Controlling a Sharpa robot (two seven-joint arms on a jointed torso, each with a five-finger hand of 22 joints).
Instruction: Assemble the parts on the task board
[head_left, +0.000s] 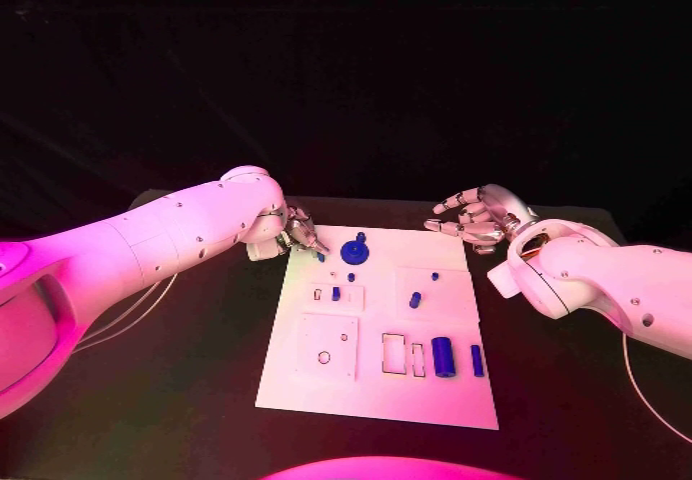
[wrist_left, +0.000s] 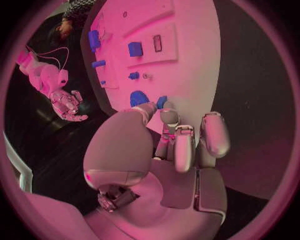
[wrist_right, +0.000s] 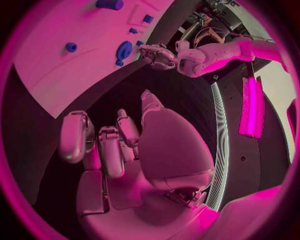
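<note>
The white task board (head_left: 378, 395) lies in the middle of the black table. A round blue part (head_left: 355, 252) sits near its far edge, with a small blue piece (head_left: 359, 237) just behind it. Two blue cylinders (head_left: 443, 357) lie at the near right, and several tiny blue parts (head_left: 415, 299) dot the middle. My left hand (head_left: 296, 232) is over the far left corner; its thumb and a finger are closing in on a small blue part (wrist_left: 162, 102) beside the round part (wrist_left: 138, 97). My right hand (head_left: 473, 220) hovers off the far right corner, fingers apart and holding nothing.
The board carries a raised square block (head_left: 329, 345) with a hole and narrow rectangular slots (head_left: 394, 352) at its near half. Thin cables (head_left: 130, 310) trail over the table to the left of the board. Dark tabletop surrounds the board on all sides.
</note>
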